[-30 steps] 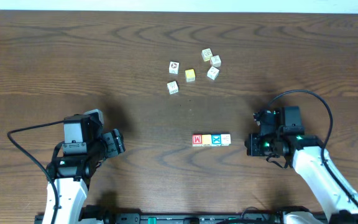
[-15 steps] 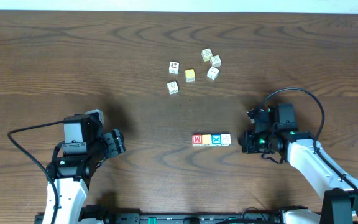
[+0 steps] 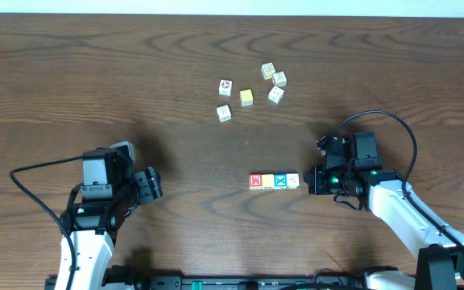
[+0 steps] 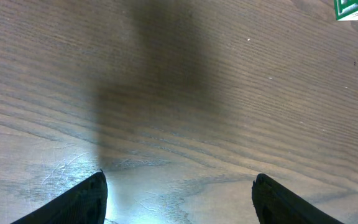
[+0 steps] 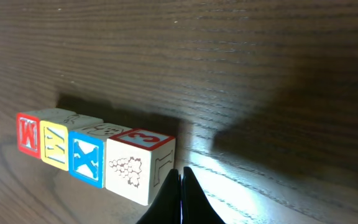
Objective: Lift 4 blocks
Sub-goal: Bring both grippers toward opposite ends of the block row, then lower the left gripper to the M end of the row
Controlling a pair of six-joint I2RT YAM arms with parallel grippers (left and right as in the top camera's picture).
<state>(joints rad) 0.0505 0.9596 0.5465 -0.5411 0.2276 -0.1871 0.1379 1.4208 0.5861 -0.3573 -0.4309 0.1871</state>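
The table [image 3: 95,72] is of dark brown wood with a clear grain. Near its front middle four small blocks lie in one straight row, side touching side: the red block [image 3: 255,181], the yellow block [image 3: 267,181], the blue block [image 3: 279,181] with a white X, and the whitish block [image 3: 292,180] at the right end. Farther back, well apart from the row, a pale yellow cube [image 3: 246,97] lies loose among five whitish cubes [image 3: 225,86].

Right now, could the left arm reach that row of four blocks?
Probably yes: only bare table lies between the left fingers, open, and the red end of the row. The right fingers, shut, sit by the far end.
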